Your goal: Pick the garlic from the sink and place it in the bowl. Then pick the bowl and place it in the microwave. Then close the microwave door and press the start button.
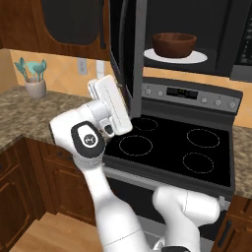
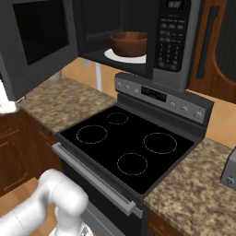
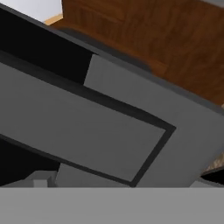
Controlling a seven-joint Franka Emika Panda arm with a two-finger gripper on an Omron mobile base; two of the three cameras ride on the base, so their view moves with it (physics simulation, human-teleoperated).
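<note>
**Kitchen inventory: bowl in microwave, door open**

Bowl [image 1: 173, 45]: dark reddish-brown wood, glossy, upright. It stands on the white turntable plate [image 1: 197, 57] inside the microwave [image 2: 177, 41]. In the right base view the bowl [image 2: 128, 44] sits toward the back of the cavity, just left of the button panel [image 2: 170, 39]. Garlic: cannot be told from these angles; the bowl's inside is not visible.

Microwave: black, mounted above the stove [image 2: 126, 147]. Cavity exposed.

Door [image 2: 39, 39]: swung wide open to the left, dark glass window facing the room. In the left base view the door [image 1: 125, 49] is seen nearly edge-on, hanging down past the stove's control strip. In the hand view the door [image 3: 87, 127] is very close, its grey frame and window border running diagonally.

Gripper [image 1: 110, 103]: white hand raised at the door's outer side, just beside its lower edge, well apart from the bowl. Fingertips are not clearly visible; the jaws stand released at full spread, grasping nothing that can be seen. Contact with the door cannot be told.

Stove: black glass top, four ring burners, grey control strip with knobs, directly below the microwave.

Counter [image 2: 60, 103]: speckled brown stone on both sides of the stove.

Utensil jar [image 1: 35, 87]: pale, holding teal tools, on the left counter by the wall.

Cabinets [image 1: 19, 24]: dark wood, above and below.
</note>
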